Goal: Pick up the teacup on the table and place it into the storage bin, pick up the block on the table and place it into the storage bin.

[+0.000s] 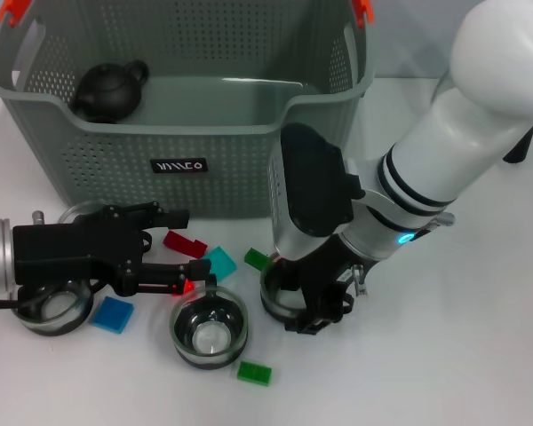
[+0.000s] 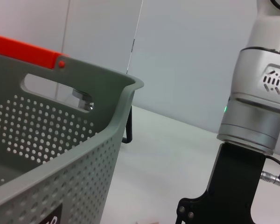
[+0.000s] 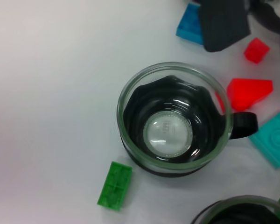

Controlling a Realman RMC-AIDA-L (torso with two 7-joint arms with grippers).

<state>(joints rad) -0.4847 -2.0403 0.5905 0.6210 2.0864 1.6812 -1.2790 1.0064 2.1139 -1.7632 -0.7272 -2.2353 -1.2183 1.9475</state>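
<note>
Glass teacup sits on the desk in front of the storage bin, blocks scattered round it. Left claw is raised above the desk, fingers spread, empty. Right claw is down at another cup; grip unclear. Glass looks slick, rigid and breakable: take the rim or black handle gently.
</note>
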